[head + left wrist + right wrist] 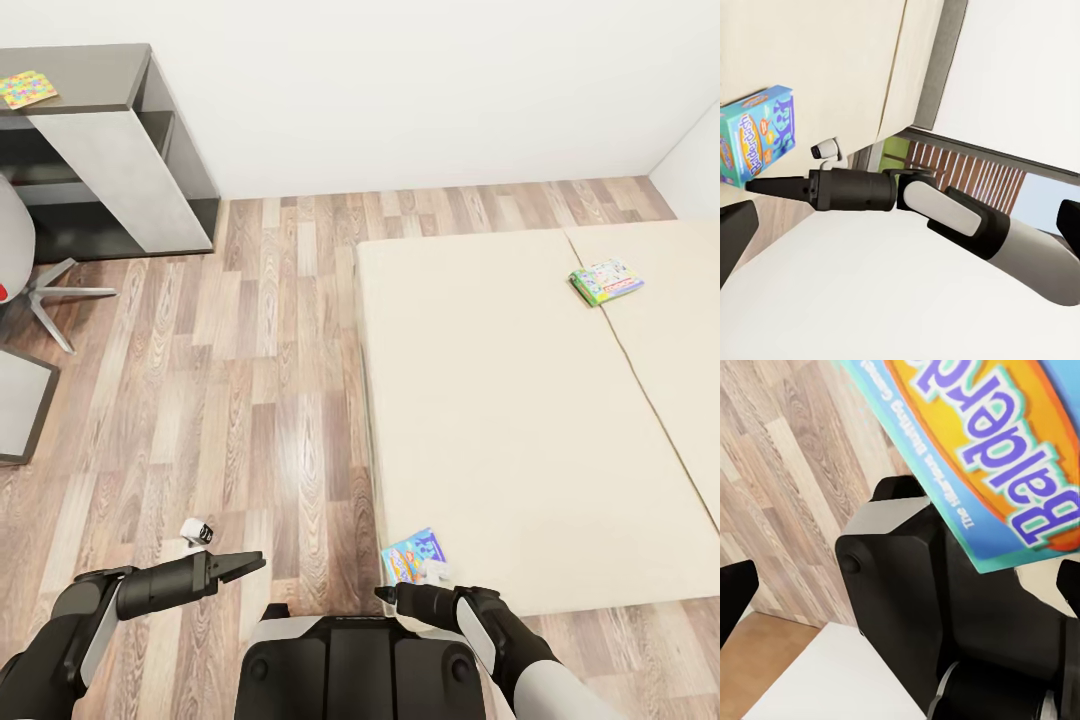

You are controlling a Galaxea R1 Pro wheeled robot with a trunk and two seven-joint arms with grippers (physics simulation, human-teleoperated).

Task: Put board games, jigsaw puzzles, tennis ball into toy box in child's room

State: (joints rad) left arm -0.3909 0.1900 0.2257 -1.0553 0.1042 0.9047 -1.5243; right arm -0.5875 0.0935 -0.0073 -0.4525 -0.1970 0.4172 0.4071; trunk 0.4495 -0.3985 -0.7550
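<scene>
Right gripper (385,596) points left beside the light blue board game (413,555) at the bed (500,400) corner.

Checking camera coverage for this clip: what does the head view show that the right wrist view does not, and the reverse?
Head view alone: the green-edged board game lying on the bed, a jigsaw puzzle on the dark desk, and both claws, left claw and right claw. Right wrist view alone: the blue box's lettering up close. Both: the light blue board game and the wood-plank floor.
</scene>
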